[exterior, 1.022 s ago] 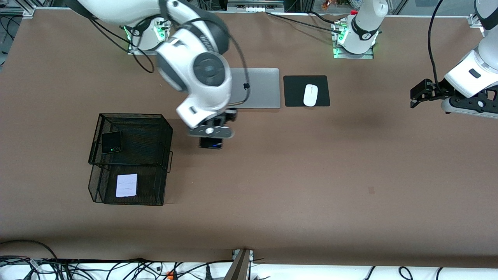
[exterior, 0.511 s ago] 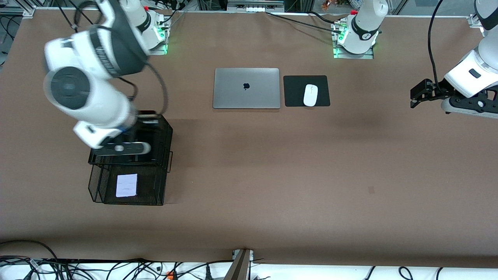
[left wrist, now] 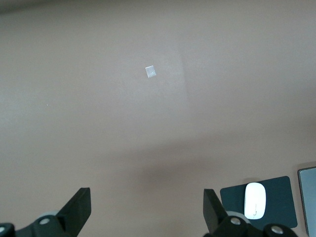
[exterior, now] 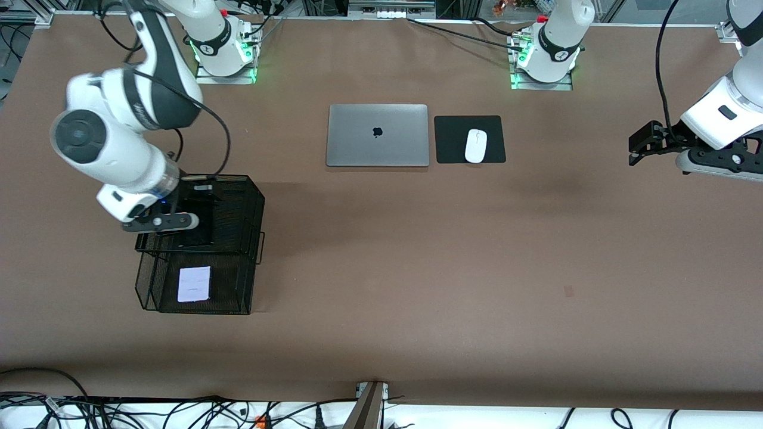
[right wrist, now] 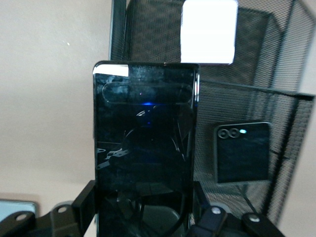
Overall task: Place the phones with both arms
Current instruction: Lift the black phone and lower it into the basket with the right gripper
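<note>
Right gripper (exterior: 197, 229) over the mesh rack (exterior: 253, 202), upper tier, jaws clamped on the black slab (right wrist: 144, 148). Small black phone (right wrist: 243, 152) already in that tier, just beside the slab's path; flat white item (exterior: 194, 283) in the lower tier, nearer the front camera. Best lowered slowly, slab kept flat and level, steered to bare mesh beside the small black phone, not onto it. Worth watching the rack's rim for a snag. Release only once resting on the mesh, then a straight lift out. Left gripper (left wrist: 148, 210) waiting over bare counter (exterior: 453, 268) at the left arm's end, jaws spread wide, holding nothing.
</note>
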Robot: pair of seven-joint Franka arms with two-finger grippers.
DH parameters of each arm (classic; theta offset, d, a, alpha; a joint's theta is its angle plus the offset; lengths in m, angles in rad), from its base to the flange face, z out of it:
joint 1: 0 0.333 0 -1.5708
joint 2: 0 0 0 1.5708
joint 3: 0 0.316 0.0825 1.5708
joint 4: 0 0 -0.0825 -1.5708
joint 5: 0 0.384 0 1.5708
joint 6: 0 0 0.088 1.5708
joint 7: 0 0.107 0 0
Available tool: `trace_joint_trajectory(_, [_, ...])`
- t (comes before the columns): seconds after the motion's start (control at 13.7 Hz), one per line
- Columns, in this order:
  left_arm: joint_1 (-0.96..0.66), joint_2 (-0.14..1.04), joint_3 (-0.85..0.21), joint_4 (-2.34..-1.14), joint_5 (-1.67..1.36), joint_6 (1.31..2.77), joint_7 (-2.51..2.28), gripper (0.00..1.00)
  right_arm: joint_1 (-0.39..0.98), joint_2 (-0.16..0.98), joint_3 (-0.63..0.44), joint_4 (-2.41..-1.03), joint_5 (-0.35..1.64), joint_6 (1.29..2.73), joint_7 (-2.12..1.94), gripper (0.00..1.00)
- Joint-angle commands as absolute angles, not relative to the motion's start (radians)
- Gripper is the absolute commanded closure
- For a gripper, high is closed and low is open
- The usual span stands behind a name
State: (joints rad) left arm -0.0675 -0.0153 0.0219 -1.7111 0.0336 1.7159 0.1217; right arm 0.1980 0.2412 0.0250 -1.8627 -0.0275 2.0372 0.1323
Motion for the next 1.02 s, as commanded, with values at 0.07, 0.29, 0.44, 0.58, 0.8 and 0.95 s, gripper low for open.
trace_joint_trajectory(0.07, [-0.071,-0.008,0.023,-1.690,0.017,1.700,0.126,0.00,0.201,0.216,0.025,-2.031,-0.005,2.216,0.114,0.87])
trace_joint_trajectory(0.29, [-0.071,-0.008,0.023,-1.690,0.017,1.700,0.126,0.00,0.201,0.250,0.025,-2.039,-0.005,2.250,0.113,0.87])
trace_joint_trajectory(0.44, [-0.069,-0.008,0.023,-1.690,0.017,1.700,0.126,0.00,0.199,0.267,0.025,-2.037,-0.005,2.263,0.114,0.77])
trace_joint_trajectory(0.58, [-0.069,-0.008,0.023,-1.690,0.017,1.700,0.126,0.00,0.199,0.285,0.023,-2.020,-0.005,2.261,0.118,0.00])
trace_joint_trajectory(0.8, [-0.069,-0.008,0.023,-1.690,0.017,1.700,0.126,0.00,0.199,0.278,0.023,-1.956,-0.003,2.205,0.123,0.00])
trace_joint_trajectory(0.95, [-0.069,-0.008,0.023,-1.690,0.017,1.700,0.126,0.00,0.199,0.276,0.014,-1.834,-0.003,2.047,0.123,0.00])
